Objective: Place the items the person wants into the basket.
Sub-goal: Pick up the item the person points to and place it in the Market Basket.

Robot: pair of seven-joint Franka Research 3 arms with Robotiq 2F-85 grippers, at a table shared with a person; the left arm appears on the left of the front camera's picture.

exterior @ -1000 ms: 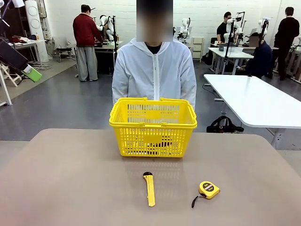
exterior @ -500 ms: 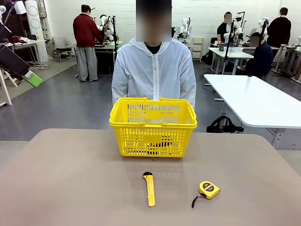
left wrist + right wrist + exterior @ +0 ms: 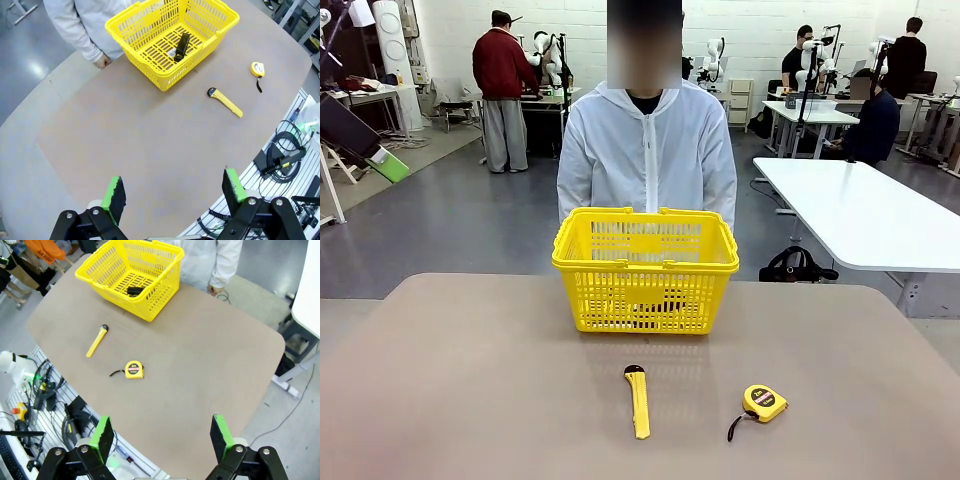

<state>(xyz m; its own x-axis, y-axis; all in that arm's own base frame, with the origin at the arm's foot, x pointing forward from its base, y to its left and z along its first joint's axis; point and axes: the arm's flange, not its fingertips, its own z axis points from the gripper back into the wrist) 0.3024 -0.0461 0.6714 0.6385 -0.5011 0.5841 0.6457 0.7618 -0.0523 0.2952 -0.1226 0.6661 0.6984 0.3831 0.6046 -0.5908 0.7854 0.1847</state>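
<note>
The yellow basket [image 3: 645, 262] stands at the table's far side, right in front of the person [image 3: 648, 150] in a white coat. On the basket [image 3: 150, 22] floor lie dark slim items [image 3: 181, 46], too small to tell apart; in the right wrist view the items [image 3: 134, 290] show as a dark patch inside the basket [image 3: 107, 265]. My left gripper [image 3: 172, 187] hangs open high above the table with nothing between its green pads. My right gripper [image 3: 162, 432] is also open and empty, high over the table's near edge.
A yellow utility knife [image 3: 638, 400] and a yellow-and-black tape measure [image 3: 763, 402] lie on the table in front of the basket. The person's hand [image 3: 103, 61] rests at the far table edge. Cables and gear [image 3: 280, 155] sit below the near edge.
</note>
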